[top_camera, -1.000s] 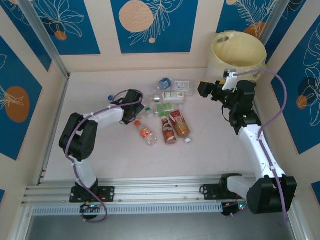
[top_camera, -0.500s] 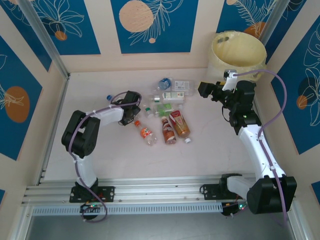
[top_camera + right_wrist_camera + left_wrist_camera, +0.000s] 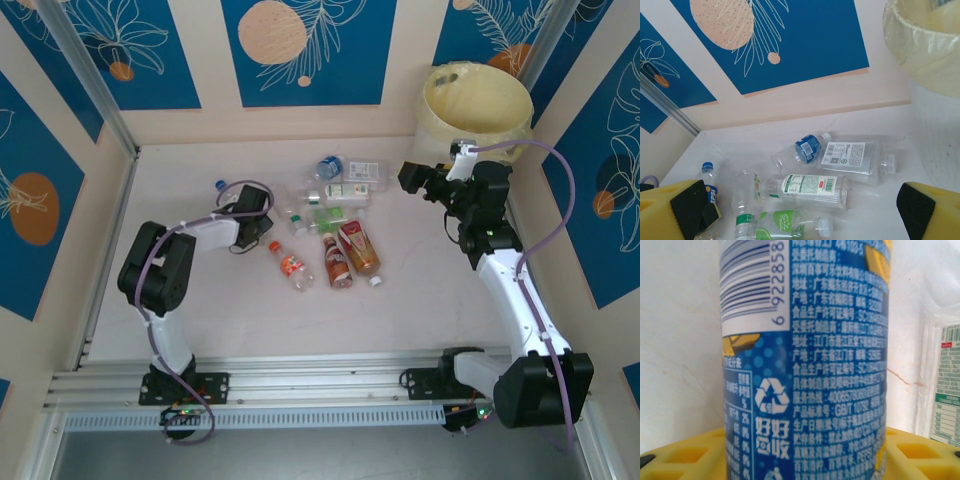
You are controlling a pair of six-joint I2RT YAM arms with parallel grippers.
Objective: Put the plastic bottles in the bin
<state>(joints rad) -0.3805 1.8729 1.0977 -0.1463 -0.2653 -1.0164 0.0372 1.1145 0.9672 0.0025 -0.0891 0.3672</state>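
Item in hand: small clear plastic bottle with blue cap and blue printed label [image 3: 805,365]. It lies on the white table [image 3: 250,300] at the left edge of the scatter, well apart from the large round cream-yellow plastic bin [image 3: 445,130] in the far right corner.

Handling, as judged: light, thin-walled and easily crushed. The round body will roll if nudged and the glossy label film is likely slippery. The best hold is across the labelled mid-body, with moderate squeeze only; the cap end is too narrow.

The left gripper [image 3: 248,205] straddles that mid-body. In the left wrist view its 2 yellow fingers [image 3: 685,452] sit close against either side of the label. Whether they have actually clamped cannot be told.

The remaining bottles [image 3: 335,215] lie loose in the table centre, several touching each other, with green, red and white labels.

The right gripper [image 3: 408,178] hangs just beside the bin with its fingers spread wide and nothing between them.
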